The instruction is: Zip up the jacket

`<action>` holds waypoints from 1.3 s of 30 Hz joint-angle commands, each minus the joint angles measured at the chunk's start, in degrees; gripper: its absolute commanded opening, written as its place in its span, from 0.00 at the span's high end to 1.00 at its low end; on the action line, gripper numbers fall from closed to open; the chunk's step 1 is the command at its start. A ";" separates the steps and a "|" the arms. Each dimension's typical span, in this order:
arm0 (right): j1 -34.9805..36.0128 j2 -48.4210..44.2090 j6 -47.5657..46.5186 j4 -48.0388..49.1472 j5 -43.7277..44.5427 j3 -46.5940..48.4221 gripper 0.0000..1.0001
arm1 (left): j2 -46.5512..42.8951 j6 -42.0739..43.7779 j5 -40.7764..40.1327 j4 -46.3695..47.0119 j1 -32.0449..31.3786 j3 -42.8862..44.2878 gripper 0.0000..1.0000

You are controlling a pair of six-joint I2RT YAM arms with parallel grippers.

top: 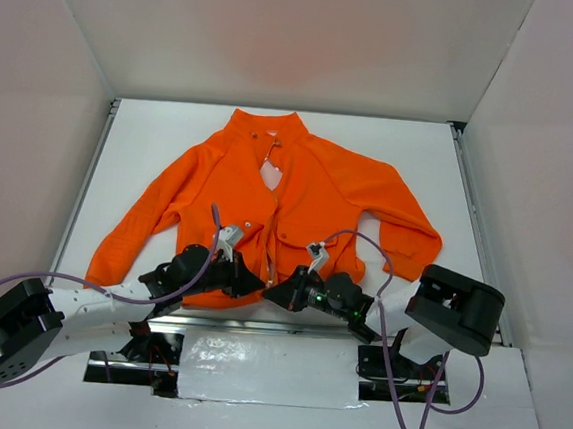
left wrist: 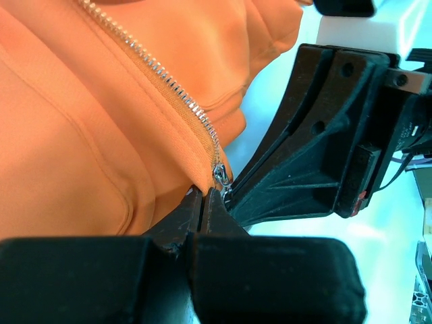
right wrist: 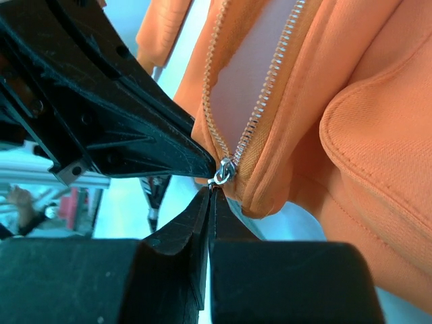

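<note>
The left arm (top: 88, 308) and right arm (top: 454, 309) lie low, forearms angled inward so the gripper tips meet. The left gripper (left wrist: 202, 202) has its fingers pressed together. The right gripper (right wrist: 210, 199) is likewise closed, its tips just beside the left's.

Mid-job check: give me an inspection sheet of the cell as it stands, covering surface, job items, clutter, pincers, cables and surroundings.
Surface: white table, with a silver strip along its near edge.
Job's things: orange jacket lies flat, collar far, hem near; slider sits at the hem, teeth apart above it.
Clutter: nothing seen.
Grippers: left pincer is shut with its tips at the hem beside the slider; right pincer is shut with its tips at the slider's pull. Whether either holds anything is not certain.
Cables: purple cables loop off both arms, near the jacket's hem.
Surroundings: plain white walls on three sides.
</note>
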 commanded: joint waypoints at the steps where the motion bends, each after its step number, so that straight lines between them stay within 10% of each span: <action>1: -1.18 -2.39 4.67 -4.31 -0.50 2.80 1.00 | 0.34 0.52 1.74 5.92 -0.37 -0.45 1.00; 39: -14.10 12.62 54.34 11.46 -16.59 3.94 1.00 | 2.02 3.42 1.39 8.03 -1.16 -3.00 1.00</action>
